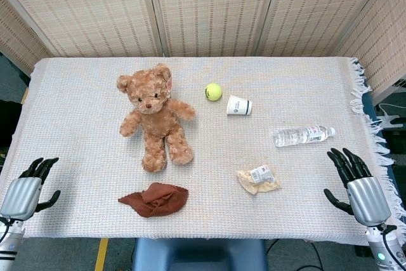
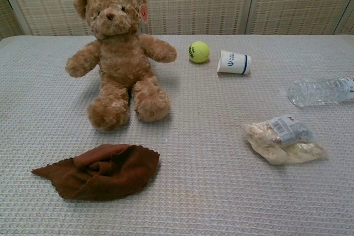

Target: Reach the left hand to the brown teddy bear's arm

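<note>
The brown teddy bear [image 1: 154,115] sits upright on the table [image 1: 76,93], which is covered with a pale woven cloth, legs pointing toward the robot. Its arms are spread out to either side; the arm [image 1: 129,125] on the left side of the head view is clear of everything else. A small tag sits at one of the bear's ears.

The left hand [image 1: 26,188] hovers at the near left edge of the table, well apart from the bear and lower left of it in the head view. Its dark fingers [image 1: 39,167] are spread and released, holding nothing. The right hand [image 1: 358,185] is at the near right edge, far from the bear, its fingers likewise apart and empty. Neither hand shows in the chest view.

Just in front of the bear's feet lies a crumpled brown cloth [image 1: 155,198]. To the right of the bear's head sits a yellow-green tennis ball [image 1: 213,91], and just beyond that, further from the bear, a white paper cup [image 1: 239,105] lies on its side. Further right of the bear lies a clear plastic bottle [image 1: 303,134], also on its side. A small plastic packet [image 1: 259,179] of something pale lies right of the bear's feet, between the bear and the right hand.
</note>
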Controlling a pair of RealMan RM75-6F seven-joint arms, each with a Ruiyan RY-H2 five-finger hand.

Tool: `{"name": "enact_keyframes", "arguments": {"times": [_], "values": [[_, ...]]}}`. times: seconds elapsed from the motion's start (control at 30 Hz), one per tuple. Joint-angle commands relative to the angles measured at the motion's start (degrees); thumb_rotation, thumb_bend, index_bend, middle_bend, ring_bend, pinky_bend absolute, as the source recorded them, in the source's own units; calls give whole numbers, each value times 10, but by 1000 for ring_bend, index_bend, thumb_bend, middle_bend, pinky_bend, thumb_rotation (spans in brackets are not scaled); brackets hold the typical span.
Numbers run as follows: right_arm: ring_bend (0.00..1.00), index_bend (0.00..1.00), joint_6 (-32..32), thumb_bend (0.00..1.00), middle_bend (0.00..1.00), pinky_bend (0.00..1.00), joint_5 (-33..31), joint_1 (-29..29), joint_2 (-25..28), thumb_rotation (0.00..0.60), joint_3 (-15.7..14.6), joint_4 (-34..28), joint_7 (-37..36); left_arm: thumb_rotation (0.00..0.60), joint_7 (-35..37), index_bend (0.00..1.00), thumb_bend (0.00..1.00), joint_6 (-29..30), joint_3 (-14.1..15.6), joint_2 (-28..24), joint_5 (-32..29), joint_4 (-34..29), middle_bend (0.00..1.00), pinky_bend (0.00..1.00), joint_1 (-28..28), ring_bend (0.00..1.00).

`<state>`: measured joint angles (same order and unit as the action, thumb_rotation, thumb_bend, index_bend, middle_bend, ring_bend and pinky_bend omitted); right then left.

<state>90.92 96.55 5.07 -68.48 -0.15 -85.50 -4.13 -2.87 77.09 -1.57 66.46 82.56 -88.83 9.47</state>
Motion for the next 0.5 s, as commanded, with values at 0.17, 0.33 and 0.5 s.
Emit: {"name": "enact_keyframes", "arguments": {"times": [0.17,0.33,0.5], "values": [[0,52,-33,154,66,119,-11,5,13,600,-9,-21,16,600,-2,100,331,-11,4,2,3,-3,136,305,5,76],[0,11,-10,154,66,119,25,8,8,600,-12,-8,-5,600,-3,100,332,-8,5,15,13,3,137,307,9,79],[0,0,38,153,66,119,40,-3,17,600,-11,3,-68,600,-24,96,331,-13,-2,53,19,21,145,325,23,104]]}}
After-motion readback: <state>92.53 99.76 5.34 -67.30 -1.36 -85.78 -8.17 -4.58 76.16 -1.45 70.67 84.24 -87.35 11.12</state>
